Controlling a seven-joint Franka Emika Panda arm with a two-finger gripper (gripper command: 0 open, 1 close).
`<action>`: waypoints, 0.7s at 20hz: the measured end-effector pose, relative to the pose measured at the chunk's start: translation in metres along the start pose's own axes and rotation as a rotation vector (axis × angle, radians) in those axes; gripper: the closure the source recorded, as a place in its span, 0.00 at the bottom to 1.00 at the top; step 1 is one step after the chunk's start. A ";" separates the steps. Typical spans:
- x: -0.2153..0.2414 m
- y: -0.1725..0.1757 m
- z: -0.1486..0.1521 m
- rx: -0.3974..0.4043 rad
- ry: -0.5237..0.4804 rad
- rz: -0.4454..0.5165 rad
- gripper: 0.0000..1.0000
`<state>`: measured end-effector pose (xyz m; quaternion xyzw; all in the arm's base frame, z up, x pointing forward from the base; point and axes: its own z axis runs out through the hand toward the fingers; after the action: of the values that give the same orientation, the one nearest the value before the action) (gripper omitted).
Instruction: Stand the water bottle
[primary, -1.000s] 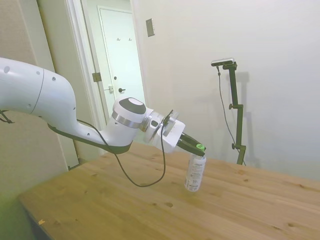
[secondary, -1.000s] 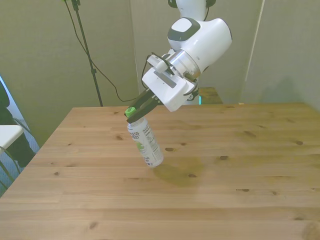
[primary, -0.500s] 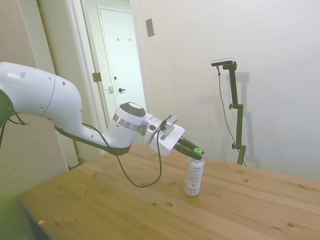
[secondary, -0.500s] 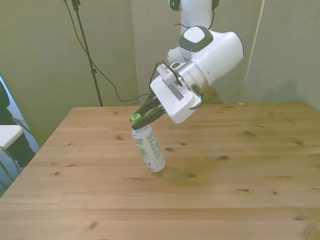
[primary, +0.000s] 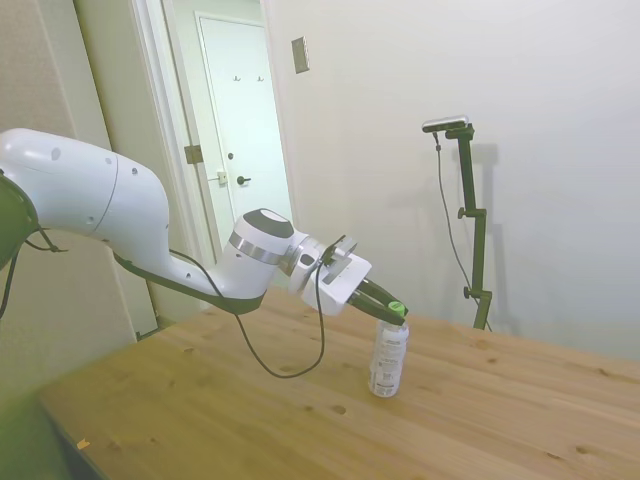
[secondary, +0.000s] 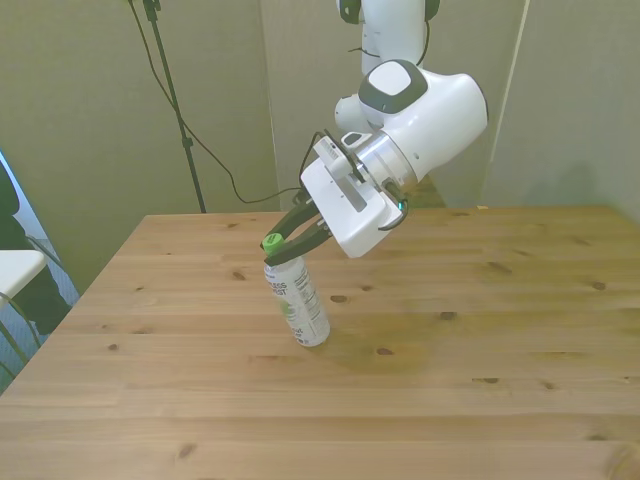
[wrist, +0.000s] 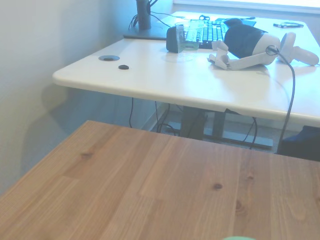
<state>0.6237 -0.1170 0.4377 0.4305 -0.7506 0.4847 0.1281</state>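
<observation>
Now I see the water bottle (secondary: 297, 302) on its base on the wooden worktop (secondary: 450, 380), leaning in the front view yet near upright from the side. My hand (secondary: 278, 240) has its fingers spread around the green cap (primary: 397, 307). Only the wrist view shows a white desk (wrist: 150, 75); there the cap is a cut-off blur.

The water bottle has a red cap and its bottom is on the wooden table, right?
Not quite: the water bottle has a green cap, not a red one, as the front view shows. Its bottom does rest on the wooden table.
</observation>
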 end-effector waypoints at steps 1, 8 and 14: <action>-0.001 0.000 0.000 -0.002 -0.001 0.000 0.00; -0.002 -0.001 0.000 -0.004 0.000 0.000 0.00; -0.002 -0.002 0.000 -0.010 -0.001 0.000 0.00</action>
<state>0.6263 -0.1164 0.4384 0.4301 -0.7529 0.4810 0.1300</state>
